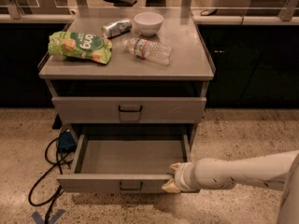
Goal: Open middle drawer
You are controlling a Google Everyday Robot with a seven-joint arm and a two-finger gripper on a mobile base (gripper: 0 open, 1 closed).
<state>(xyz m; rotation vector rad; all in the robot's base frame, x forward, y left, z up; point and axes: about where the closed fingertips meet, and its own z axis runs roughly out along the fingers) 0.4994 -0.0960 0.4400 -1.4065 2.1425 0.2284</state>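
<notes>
The middle drawer [133, 157] is sitting pulled out toward the near side, below the closed drawer [130, 110], and it is holding nothing. My arm [243, 171] is reaching in low from the right, with the gripper [171, 179] at the middle drawer's near right corner. The gripper is wide open.
</notes>
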